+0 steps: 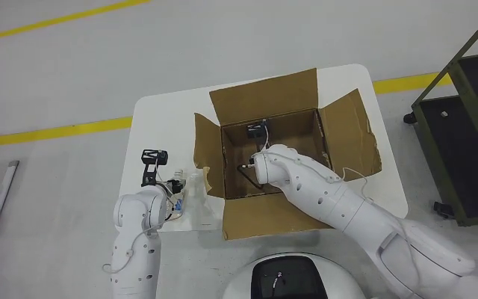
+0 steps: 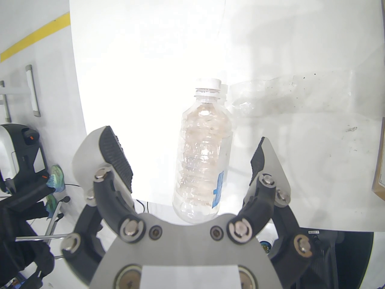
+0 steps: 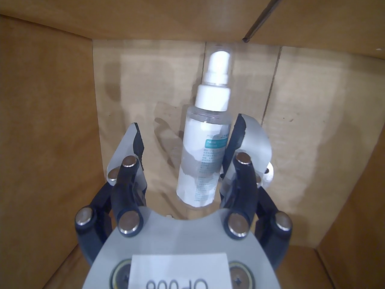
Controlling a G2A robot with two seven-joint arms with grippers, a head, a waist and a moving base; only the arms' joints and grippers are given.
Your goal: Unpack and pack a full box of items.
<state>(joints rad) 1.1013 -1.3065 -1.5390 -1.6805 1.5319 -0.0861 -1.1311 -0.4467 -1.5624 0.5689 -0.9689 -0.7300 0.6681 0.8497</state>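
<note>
A clear plastic bottle [image 2: 204, 157] with a white cap lies on the white table [image 2: 150, 46]. My left gripper [image 2: 184, 138] is open, one finger on either side of the bottle and not touching it. The open cardboard box [image 1: 291, 97] stands in the middle of the table [image 1: 172, 119]. My right arm [image 1: 299, 179] hangs down into it. Inside, my right gripper [image 3: 188, 124] is open around a white spray bottle [image 3: 204, 151] resting on the box floor. One finger [image 3: 237, 133] is close against the bottle and the other stands apart.
A crumpled clear plastic bag [image 2: 285, 94] lies on the table beside the clear bottle, toward the box. The box walls [image 3: 45, 121] close in around the right gripper. A dark cart [image 1: 448, 142] stands off the table's right side.
</note>
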